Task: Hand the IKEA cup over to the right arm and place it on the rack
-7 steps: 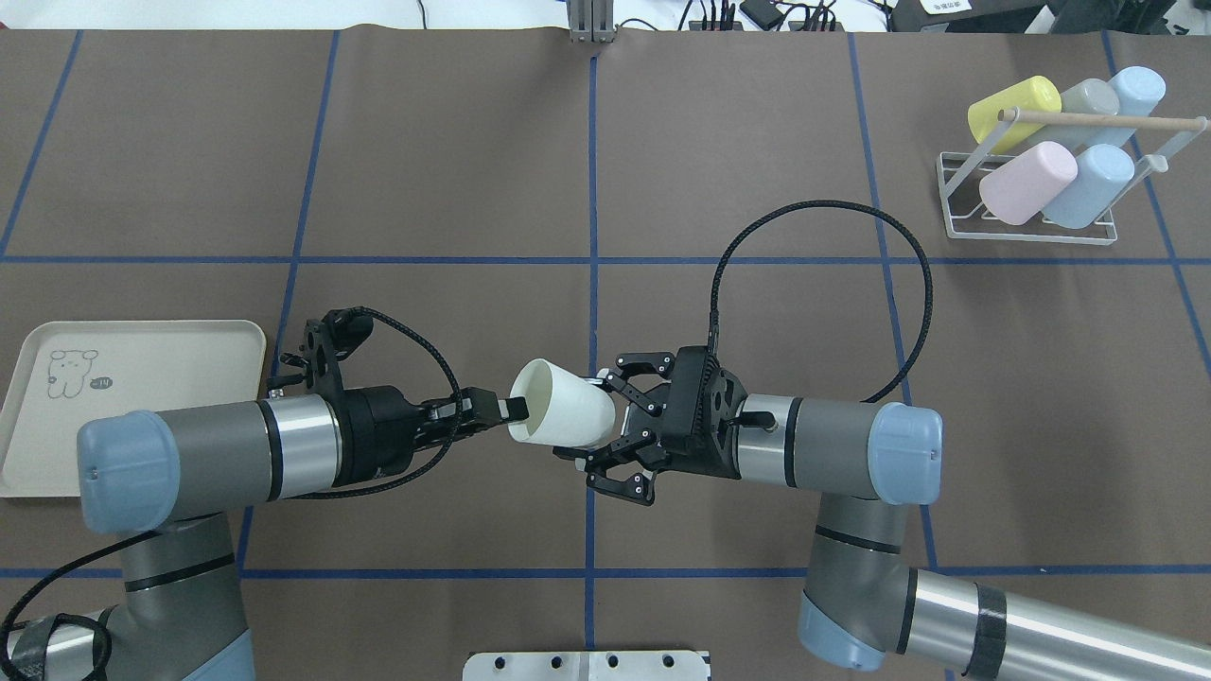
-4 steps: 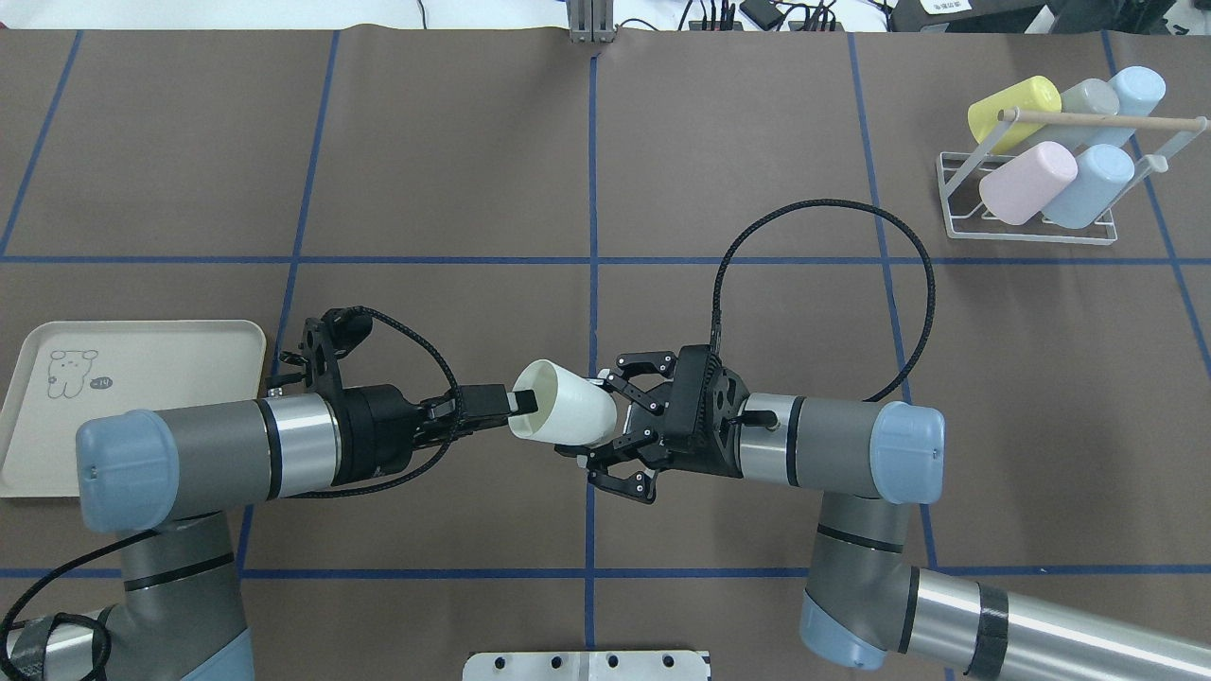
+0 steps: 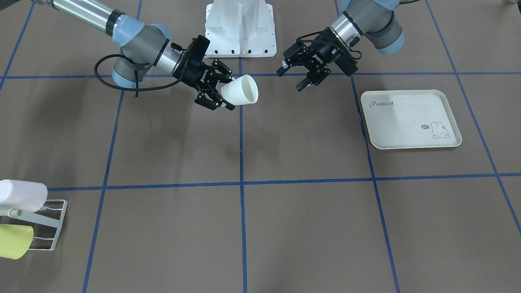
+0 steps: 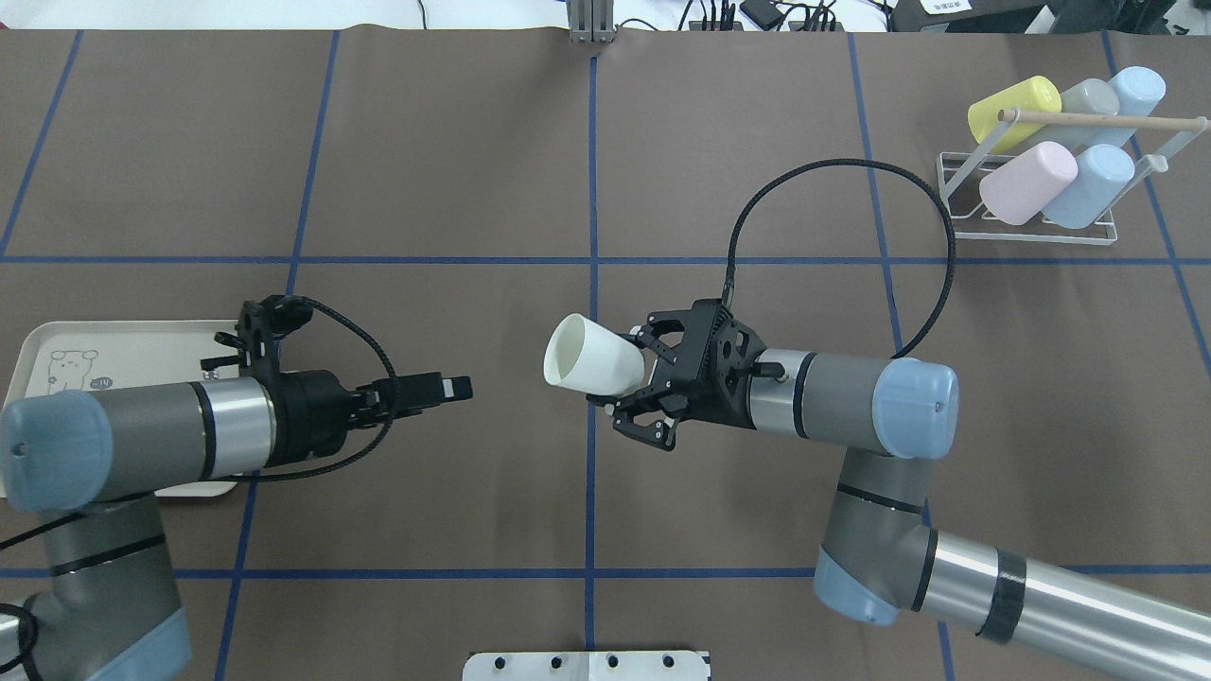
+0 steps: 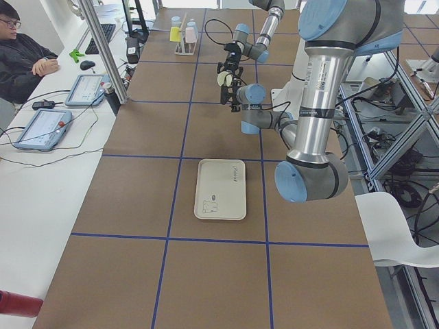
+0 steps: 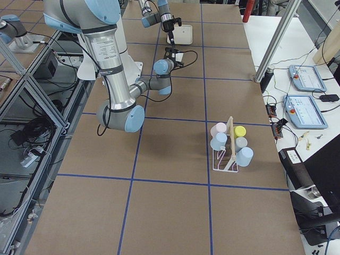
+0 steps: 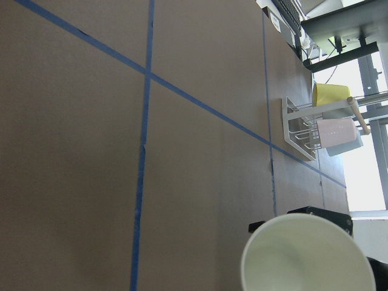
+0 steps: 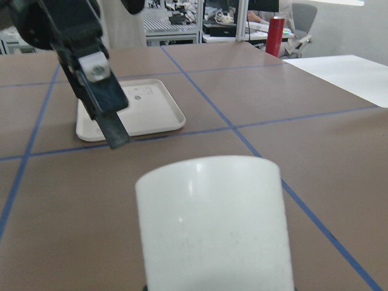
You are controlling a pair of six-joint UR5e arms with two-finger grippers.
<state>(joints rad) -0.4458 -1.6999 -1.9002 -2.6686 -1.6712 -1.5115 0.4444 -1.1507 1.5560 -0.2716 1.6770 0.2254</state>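
Evidently the handover is done: the right tool [image 4: 632,378] is clamped on the base of the IKEA cup [image 4: 591,355], held above mid-table, and the left tool [image 4: 459,388] hangs clear with fingers apart. Next, I judge, comes the carry to the distant rack [image 4: 1088,119].

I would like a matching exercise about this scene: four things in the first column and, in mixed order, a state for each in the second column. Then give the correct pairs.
Column one:
1. white cup
2. left gripper
3. tray
4. rack

Column two:
A. carries pastel cups
B. open, holding nothing
C. lying flat, with a rabbit print
D. clamped in the right gripper

Pairs: 1-D, 2-B, 3-C, 4-A
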